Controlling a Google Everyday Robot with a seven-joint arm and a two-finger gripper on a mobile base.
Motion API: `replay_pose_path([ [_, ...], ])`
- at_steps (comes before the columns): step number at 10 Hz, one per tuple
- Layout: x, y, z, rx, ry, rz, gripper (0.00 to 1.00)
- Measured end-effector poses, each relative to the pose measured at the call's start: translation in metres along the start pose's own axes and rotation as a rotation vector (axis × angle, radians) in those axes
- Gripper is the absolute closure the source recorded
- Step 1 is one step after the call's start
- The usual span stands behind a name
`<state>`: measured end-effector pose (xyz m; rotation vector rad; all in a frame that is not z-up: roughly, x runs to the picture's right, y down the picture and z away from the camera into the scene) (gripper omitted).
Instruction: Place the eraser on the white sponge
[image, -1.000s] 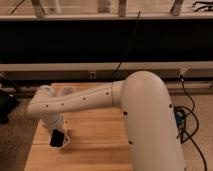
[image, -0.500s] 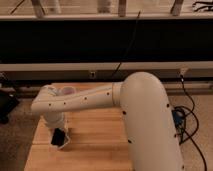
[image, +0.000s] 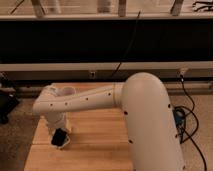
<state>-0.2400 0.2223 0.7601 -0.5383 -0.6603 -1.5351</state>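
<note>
One white robot arm (image: 100, 100) fills most of what we see; it reaches from the right side across a wooden desk (image: 95, 135) to the left part of it. Its wrist bends down, and the gripper (image: 60, 137) is low over the desk near the left edge. We see the eraser (image: 59, 137), a flat black block, at the gripper's end, tilted. Whether it is grasped we cannot tell for sure. Just under the eraser we notice a small pale patch (image: 63, 145), which may be the white sponge, but we cannot say whether the two are touching. Behind the arm, at the far left of the desk, part of a white cup (image: 65, 92) is visible. Black cables (image: 192, 117) lie on the floor at the right.
</note>
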Motion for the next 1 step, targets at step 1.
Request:
replay_pose_path([
  [1, -0.0001, 0.0002, -0.0019, -0.004, -0.001, -0.004, 0.20],
])
